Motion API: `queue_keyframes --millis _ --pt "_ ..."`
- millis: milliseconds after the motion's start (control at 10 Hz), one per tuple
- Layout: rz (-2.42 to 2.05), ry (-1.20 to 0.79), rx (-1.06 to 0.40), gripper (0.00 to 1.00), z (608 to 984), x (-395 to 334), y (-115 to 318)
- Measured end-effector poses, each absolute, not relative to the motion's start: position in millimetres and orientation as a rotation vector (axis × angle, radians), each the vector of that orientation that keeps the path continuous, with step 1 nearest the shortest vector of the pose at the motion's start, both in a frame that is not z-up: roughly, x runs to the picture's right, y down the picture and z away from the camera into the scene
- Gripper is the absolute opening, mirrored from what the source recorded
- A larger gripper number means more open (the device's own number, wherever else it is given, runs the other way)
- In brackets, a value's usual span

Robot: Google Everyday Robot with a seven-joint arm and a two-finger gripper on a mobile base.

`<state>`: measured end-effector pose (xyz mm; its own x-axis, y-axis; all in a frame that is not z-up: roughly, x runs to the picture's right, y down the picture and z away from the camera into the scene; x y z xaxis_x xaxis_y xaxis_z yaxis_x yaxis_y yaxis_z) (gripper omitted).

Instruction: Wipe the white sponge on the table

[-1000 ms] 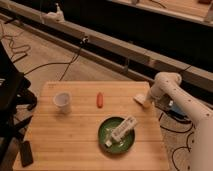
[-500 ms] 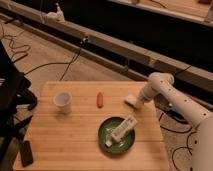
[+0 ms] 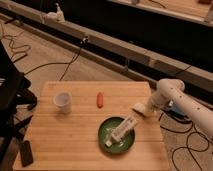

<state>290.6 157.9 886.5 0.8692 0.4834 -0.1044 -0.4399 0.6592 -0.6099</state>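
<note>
Resting near the surface's [image 3: 75,135] right edge, the white sponge [image 3: 138,107] sits directly at the gripper [image 3: 145,109]. Jaws state: cannot tell. Cables [image 3: 37,67] cross the floor [image 3: 35,50] beyond the far edge.

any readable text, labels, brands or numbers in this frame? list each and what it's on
None readable.
White paper cup: no print visible.
Long white object on the green plate: any marking too blurred to read.
Dark flat object at the table corner: no legible text.
White sponge: plain; the gripper is at it, by the table's right edge.
</note>
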Motion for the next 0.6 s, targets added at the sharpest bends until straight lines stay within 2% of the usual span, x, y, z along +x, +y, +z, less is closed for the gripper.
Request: queue_keyframes --millis 300,600 --pt "0.6 -0.011 -0.615 0.0 897.5 319.5 130.7" --pt "0.616 -0.05 -0.557 0.0 913.3 295.8 91.8"
